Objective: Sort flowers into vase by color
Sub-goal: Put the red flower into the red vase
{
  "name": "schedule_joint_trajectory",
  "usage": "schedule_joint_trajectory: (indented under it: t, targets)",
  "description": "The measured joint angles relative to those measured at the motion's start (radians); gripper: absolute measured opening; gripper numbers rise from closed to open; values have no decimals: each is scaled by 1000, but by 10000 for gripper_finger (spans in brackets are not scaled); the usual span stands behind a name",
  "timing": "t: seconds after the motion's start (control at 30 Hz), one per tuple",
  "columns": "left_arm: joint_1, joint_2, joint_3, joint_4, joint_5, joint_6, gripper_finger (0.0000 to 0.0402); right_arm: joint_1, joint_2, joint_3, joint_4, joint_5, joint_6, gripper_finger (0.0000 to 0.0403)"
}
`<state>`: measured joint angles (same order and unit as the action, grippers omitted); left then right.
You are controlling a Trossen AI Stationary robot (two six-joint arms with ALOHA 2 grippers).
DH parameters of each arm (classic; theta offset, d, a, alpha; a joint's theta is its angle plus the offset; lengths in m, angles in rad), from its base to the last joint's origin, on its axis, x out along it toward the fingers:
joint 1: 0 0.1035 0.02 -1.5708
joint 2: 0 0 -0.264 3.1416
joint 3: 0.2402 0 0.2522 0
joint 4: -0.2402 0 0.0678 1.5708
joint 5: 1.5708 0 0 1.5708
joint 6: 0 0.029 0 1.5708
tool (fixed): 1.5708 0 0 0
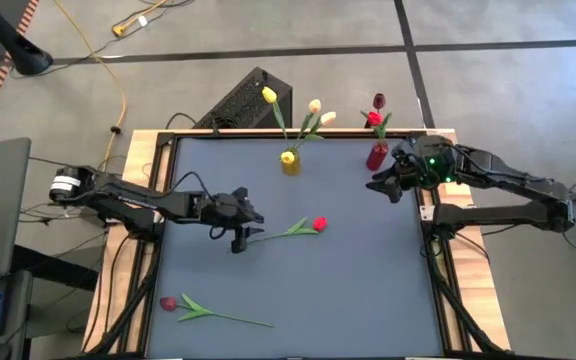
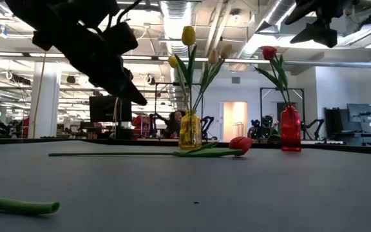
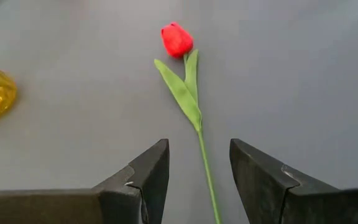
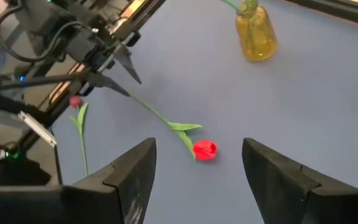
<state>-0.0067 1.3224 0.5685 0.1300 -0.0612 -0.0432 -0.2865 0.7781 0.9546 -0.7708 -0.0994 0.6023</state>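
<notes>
Left arm is reaching in from the left edge of the tabletop (image 1: 368,290). Left pincer (image 1: 240,236) is hanging over the middle of the tabletop with its fingers (image 3: 145,180) standing apart, empty; in the left wrist view the stem end of a red tulip (image 1: 301,228) is lying between the two fingers, not touching them as far as can be seen.

That red tulip is lying flat on the tabletop, head pointing toward the right side, leaves on the part of the stem nearest the head.

Near the front left corner a dark red tulip (image 1: 203,310) is lying flat, head toward the left edge, well apart from the pincers.

At the back of the tabletop, near the centre, a yellow vase (image 1: 289,161) is standing upright, holding yellow and cream tulips (image 1: 313,110).

Further right, at the back right, a red vase (image 1: 377,156) is standing upright, holding red tulips (image 1: 375,115).

Right pincer (image 1: 383,183) is hovering just beside the red vase, fingers (image 4: 129,180) spread wide and holding nothing. Right arm is coming in from the right edge.
</notes>
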Motion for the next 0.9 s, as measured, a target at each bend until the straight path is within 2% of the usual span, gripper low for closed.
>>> schedule_joint_trajectory:
  t: [0.1, 0.2, 0.3, 0.47, 0.7, 0.8, 0.9]
  targets:
    - [-26, 57, -3, 18, -27, -27, 158, 14, 2, 0, -8, 0, -32, 264]
    - [-52, 151, -2, 106, -35, -39, 158, 25, 6, 0, -7, 0, -78, 264]
    - [-72, 238, 11, 141, -91, -87, 158, 34, 7, 0, -17, -1, -106, 264]
    - [-98, 351, 46, 141, -66, -155, 158, 53, 6, 0, -32, -4, -151, 264]
    - [-139, 436, 66, 115, -138, -183, 156, 77, 6, 0, -57, -6, -158, 264]
    - [-149, 434, 66, 113, -165, -171, 134, 106, 6, 0, -63, -7, -135, 264]
    - [-145, 426, 64, 118, -150, -168, 88, 138, 6, 0, -63, -7, -132, 264]
